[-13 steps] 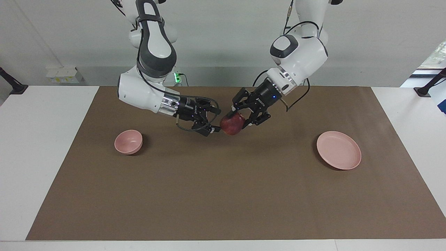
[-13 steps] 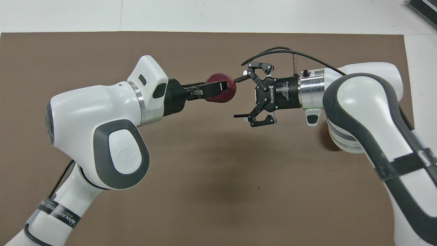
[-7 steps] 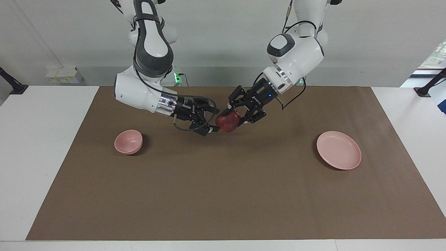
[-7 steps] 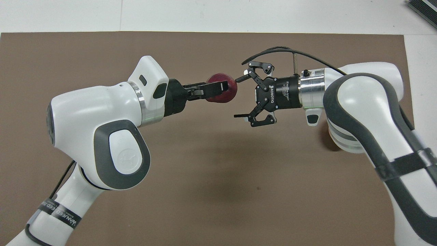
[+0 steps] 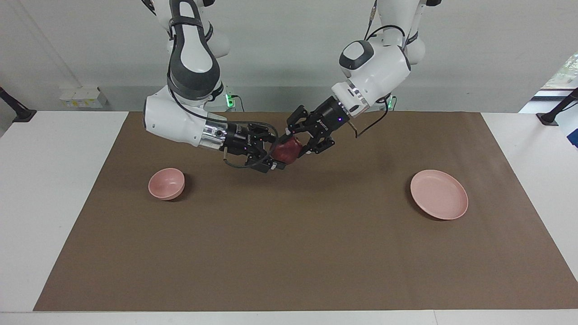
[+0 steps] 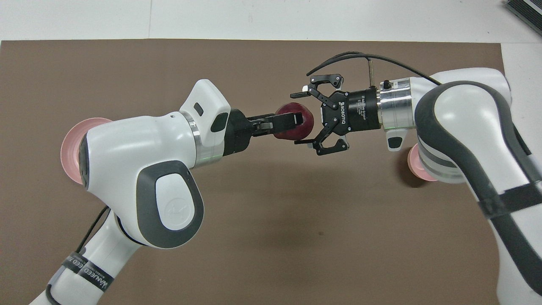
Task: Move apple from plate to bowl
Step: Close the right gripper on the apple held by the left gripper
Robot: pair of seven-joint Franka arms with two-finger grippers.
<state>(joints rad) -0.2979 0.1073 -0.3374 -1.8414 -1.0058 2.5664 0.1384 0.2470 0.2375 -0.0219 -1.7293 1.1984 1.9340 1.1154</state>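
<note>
The dark red apple (image 5: 284, 153) (image 6: 297, 132) hangs in the air over the middle of the mat, farther from the robots than the bowl and plate. My left gripper (image 5: 292, 143) (image 6: 292, 124) is shut on it. My right gripper (image 5: 276, 154) (image 6: 300, 117) is open, with one finger on each side of the apple. The pink bowl (image 5: 166, 183) stands empty toward the right arm's end; in the overhead view the bowl (image 6: 417, 168) is mostly hidden under the right arm. The flat pink plate (image 5: 439, 194) (image 6: 72, 148) lies empty toward the left arm's end.
A brown mat (image 5: 289, 248) covers the white table (image 5: 58, 189). Both arms reach in over its middle and meet there.
The left gripper has carried the apple toward the right arm's end. The right gripper's open fingers, earlier beside the apple, now straddle it. Bowl and plate have not moved.
</note>
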